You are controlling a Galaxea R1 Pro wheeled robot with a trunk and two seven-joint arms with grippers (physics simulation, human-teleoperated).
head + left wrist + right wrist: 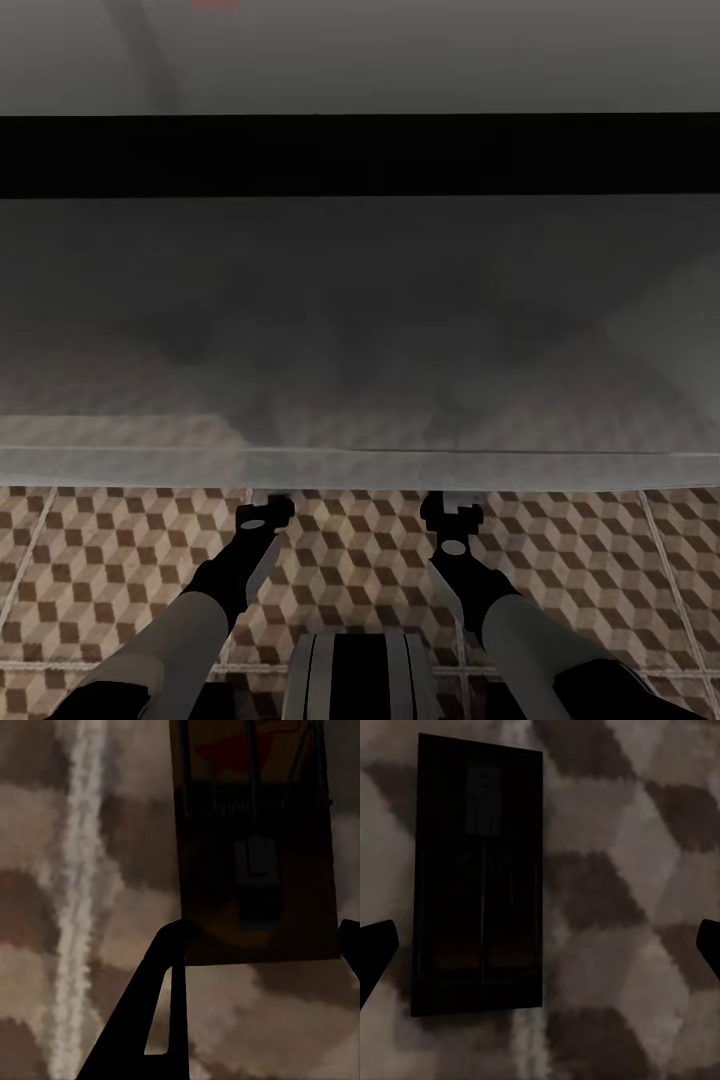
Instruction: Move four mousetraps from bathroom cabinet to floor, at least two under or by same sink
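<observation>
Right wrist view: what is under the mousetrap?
The mousetrap lies flat on the cube-patterned bathroom floor, between the right claw's open fingers. The tile directly beneath it is covered.

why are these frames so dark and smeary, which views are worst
Head view: a hazy grey, see-through surface washes out the upper part; only the cube-pattern floor below, around the left tool and right tool, is crisp. Left wrist view: floor pattern blurred, mousetrap in shadow. Right wrist view: darkest, its mousetrap nearly black, detail barely readable.
</observation>
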